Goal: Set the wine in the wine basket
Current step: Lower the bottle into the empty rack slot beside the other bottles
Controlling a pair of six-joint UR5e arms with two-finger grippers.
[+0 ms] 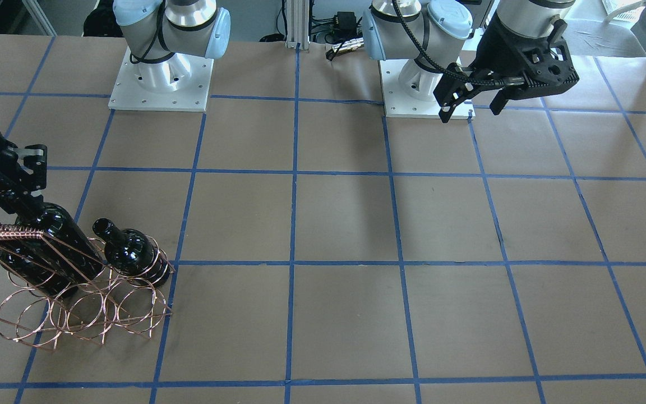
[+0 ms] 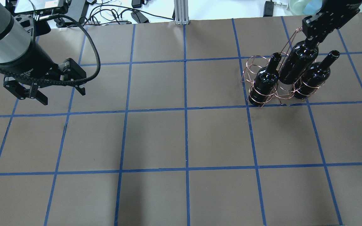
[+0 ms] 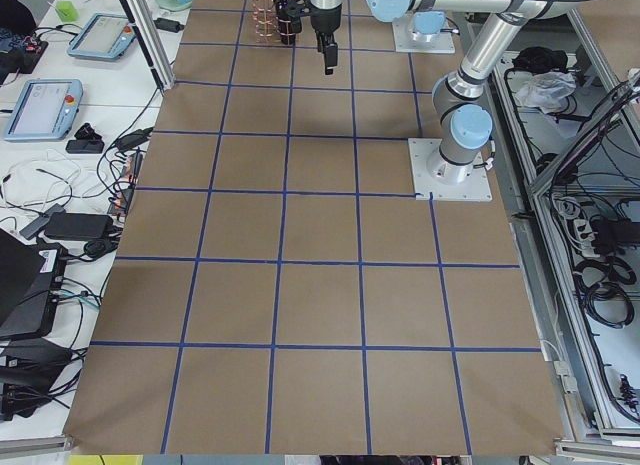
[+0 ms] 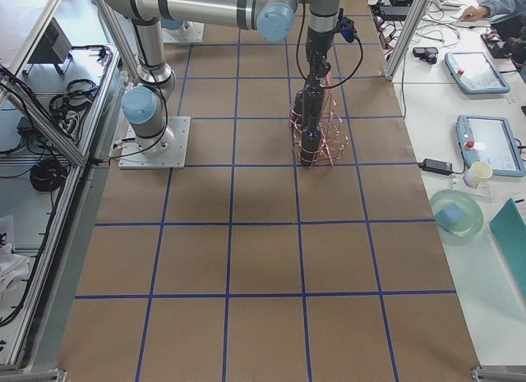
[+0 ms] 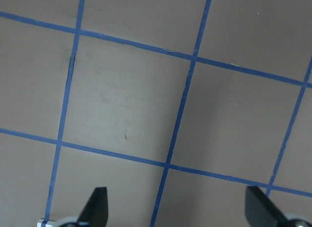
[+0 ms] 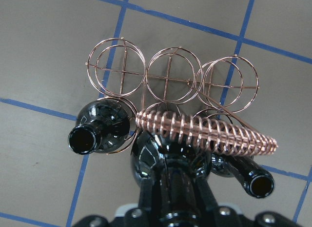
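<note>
The copper wire wine basket [image 2: 252, 63] stands at the table's far right, at the near left in the front view [image 1: 84, 321]. Two black bottles [image 2: 264, 82] [image 2: 313, 76] stand in the end rings of one row. My right gripper [image 6: 174, 200] is shut on the neck of a third wine bottle [image 2: 298, 63]. I hold it upright between the other two, with its base in the middle ring. In the right wrist view the held bottle [image 6: 165, 158] lies just beside the woven handle [image 6: 209, 130]. My left gripper [image 2: 60, 95] hangs open and empty over the far left of the table.
The basket's other row of three rings [image 6: 171, 73] holds nothing. The brown table [image 2: 184, 141] has a blue tape grid. The arm bases [image 1: 160, 84] [image 1: 424, 90] stand at the robot's edge. Cables and devices [image 2: 105, 12] lie beyond the far edge.
</note>
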